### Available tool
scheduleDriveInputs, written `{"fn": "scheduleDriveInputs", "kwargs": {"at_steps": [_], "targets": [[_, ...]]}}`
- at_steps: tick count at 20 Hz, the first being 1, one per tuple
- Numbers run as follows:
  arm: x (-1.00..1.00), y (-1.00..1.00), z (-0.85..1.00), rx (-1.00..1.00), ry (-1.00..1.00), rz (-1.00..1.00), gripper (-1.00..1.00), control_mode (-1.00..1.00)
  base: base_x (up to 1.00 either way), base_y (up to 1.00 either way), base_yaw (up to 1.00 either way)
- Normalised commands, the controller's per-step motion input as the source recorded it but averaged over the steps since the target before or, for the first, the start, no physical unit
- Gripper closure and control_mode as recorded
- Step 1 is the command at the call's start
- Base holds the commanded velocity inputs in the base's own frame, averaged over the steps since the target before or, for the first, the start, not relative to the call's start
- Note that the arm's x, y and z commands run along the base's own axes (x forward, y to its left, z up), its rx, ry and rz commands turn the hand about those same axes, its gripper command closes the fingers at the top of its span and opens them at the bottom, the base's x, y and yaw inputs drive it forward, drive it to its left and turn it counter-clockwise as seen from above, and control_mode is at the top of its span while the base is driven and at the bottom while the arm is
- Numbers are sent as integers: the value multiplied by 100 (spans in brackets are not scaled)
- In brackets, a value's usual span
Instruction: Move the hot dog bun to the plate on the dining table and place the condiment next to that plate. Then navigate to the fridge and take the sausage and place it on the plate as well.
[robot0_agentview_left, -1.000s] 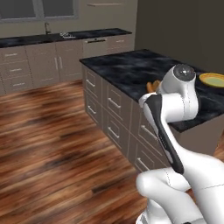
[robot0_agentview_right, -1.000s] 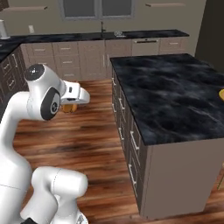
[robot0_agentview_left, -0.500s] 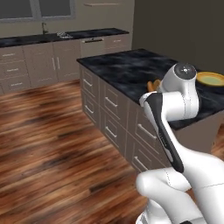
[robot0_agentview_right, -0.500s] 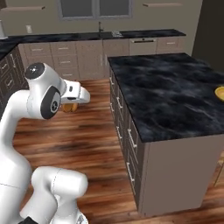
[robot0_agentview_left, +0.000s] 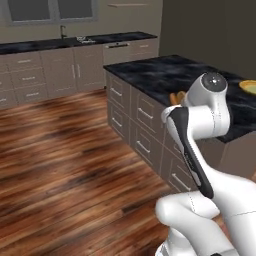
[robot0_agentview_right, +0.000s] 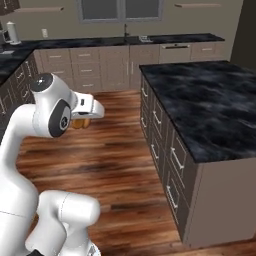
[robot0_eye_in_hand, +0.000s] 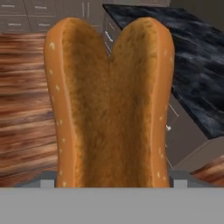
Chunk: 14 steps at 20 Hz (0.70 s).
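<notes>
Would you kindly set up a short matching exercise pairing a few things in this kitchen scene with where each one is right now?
Things:
1. hot dog bun
2. yellow plate
3. sink tap
4. island drawers

Places:
A. on the far back counter, under the window
B. held between the gripper's fingers
C. at the far edge of the dark island top
D. on the island's side facing the wooden floor

Pairs: 1-B, 2-C, 3-A, 4-D

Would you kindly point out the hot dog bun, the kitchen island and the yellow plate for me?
hot dog bun (robot0_eye_in_hand: 109, 109), hand view, on its split inner crumb.
kitchen island (robot0_agentview_right: 210, 105), right base view, on its dark marbled top.
yellow plate (robot0_agentview_left: 248, 86), left base view, on its rim.
</notes>
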Motion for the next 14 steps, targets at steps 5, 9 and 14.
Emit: {"fn": "scheduleDriveInputs", "kwargs": {"at_steps": [5, 9, 14], "targets": [[0, 0, 0, 0, 0, 0, 100, 100, 72, -44, -10], [0, 0, 0, 0, 0, 0, 100, 100, 66, -100, 0], [0, 0, 0, 0, 0, 0, 100, 100, 11, -100, 2]]}}
